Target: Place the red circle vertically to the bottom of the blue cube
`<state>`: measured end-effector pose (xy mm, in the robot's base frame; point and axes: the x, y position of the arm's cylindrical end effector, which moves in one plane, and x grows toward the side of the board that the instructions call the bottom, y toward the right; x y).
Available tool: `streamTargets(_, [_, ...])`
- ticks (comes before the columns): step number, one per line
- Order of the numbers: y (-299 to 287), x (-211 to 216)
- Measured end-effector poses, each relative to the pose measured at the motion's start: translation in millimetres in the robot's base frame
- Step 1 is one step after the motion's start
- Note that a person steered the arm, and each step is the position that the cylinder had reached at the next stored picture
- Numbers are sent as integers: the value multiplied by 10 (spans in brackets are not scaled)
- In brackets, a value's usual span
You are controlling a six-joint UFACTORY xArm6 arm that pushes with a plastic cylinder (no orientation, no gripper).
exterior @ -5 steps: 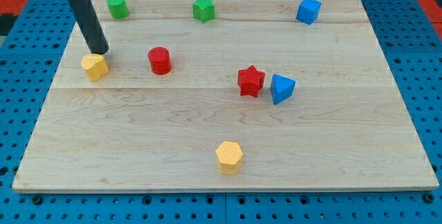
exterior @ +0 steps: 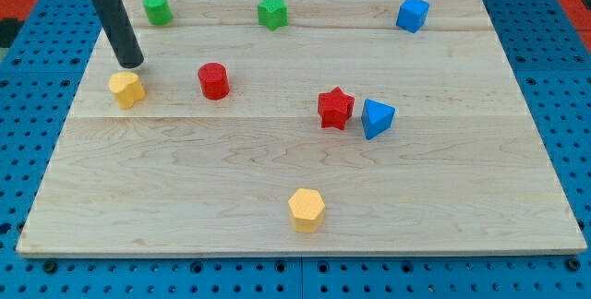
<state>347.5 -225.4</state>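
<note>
The red circle [exterior: 213, 80] is a short red cylinder at the board's upper left middle. The blue cube [exterior: 413, 13] sits near the top right corner of the board. My tip [exterior: 132, 63] stands at the upper left, well to the left of the red circle and just above a yellow block [exterior: 126, 89]. The tip touches neither the red circle nor the blue cube.
A green cylinder [exterior: 157, 8] and a green star [exterior: 271, 11] sit along the top. A red star [exterior: 335, 108] and a blue triangular block [exterior: 376, 118] stand side by side at centre right. A yellow hexagon [exterior: 307, 209] is near the bottom edge of the wooden board [exterior: 185, 197].
My tip has moved slightly away from the yellow block at the upper left. The blocks have not moved.
</note>
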Motion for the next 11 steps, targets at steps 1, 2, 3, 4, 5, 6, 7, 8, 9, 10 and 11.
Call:
streamTargets(1, [-18,0])
streamTargets(2, [-21,0])
streamTargets(3, [-18,0])
streamTargets(4, [135,64])
streamTargets(5, [541,183])
streamTargets(6, [1286,302])
streamTargets(7, [2042,503])
streamTargets(8, [1737,723])
streamTargets(9, [1916,1054])
streamTargets(10, [2371,918])
streamTargets(11, [2604,608])
